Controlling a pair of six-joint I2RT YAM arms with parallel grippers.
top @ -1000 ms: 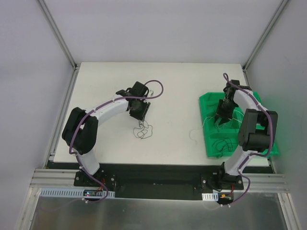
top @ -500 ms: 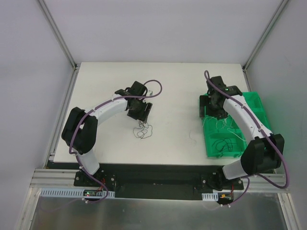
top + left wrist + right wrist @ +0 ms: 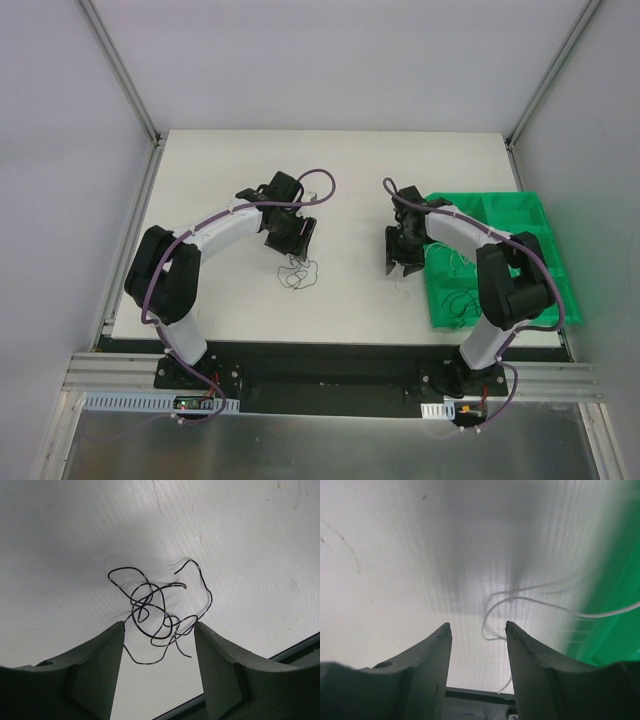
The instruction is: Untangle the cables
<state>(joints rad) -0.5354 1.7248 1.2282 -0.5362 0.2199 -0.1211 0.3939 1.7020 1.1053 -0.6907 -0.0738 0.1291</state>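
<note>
A small loopy knot of thin black cables lies on the white table, seen in the top view as the dark tangle. My left gripper hangs just over it, open, with loops lying between its fingertips and nothing pinched. From above the left gripper sits at the knot's upper edge. My right gripper is open above the table, just left of the green tray. A single whitish cable curls between its tips and runs off right towards the tray. The right gripper holds nothing.
The green tray sits at the right of the table and holds a dark cable and pale strands. Its green edge fills the right side of the right wrist view. Thick purple cables run along both arms.
The right arm swung left from over the tray to the table beside it. Its jaws opened. The left gripper opened over the black knot and barely moved.
</note>
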